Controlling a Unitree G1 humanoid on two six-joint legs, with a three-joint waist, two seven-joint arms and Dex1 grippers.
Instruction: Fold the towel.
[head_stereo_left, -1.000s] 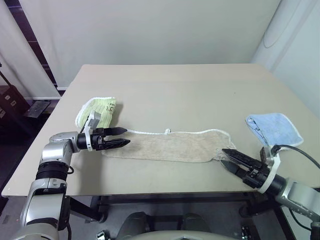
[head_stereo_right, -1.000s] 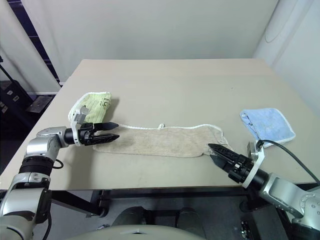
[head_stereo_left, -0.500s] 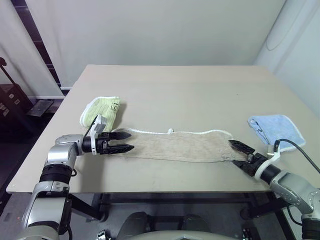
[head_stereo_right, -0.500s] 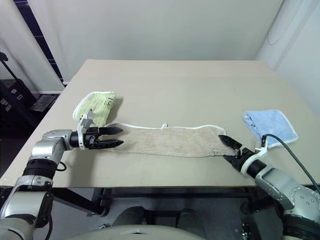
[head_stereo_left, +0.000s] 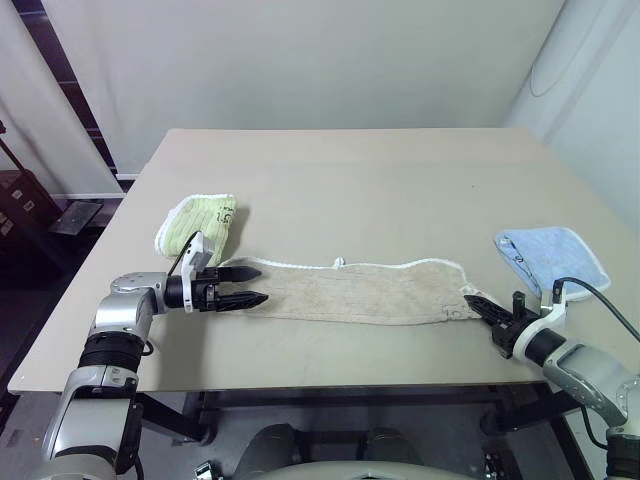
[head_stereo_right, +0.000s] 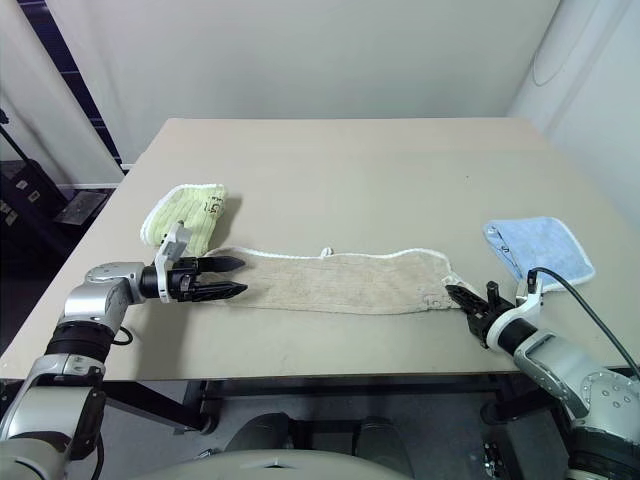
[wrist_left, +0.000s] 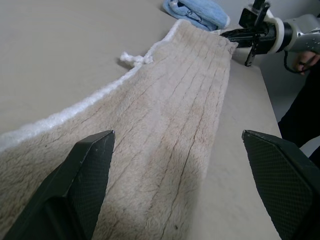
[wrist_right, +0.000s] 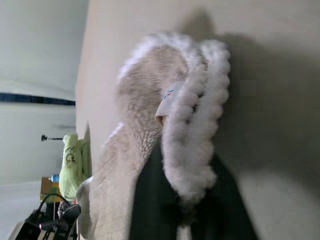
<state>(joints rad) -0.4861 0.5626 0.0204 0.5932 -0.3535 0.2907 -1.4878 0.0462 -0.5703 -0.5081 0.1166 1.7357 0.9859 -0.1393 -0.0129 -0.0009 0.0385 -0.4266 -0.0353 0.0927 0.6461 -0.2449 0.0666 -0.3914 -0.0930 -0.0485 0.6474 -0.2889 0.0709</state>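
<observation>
Towel (head_stereo_left: 355, 293) lies lengthwise between 2 grippers; right gripper (head_stereo_left: 478, 305) pinches its end; left gripper (head_stereo_left: 250, 285) gapes empty over the other.

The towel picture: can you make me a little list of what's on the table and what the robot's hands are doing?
table: tan flat tabletop
towel: beige terry towel with white edging, lying in a long strip
green towel: light green folded towel, at the strip's left end
blue towel: light blue folded towel, on the right
left gripper: open at the beige towel's left end
right gripper: shut on its right end
</observation>
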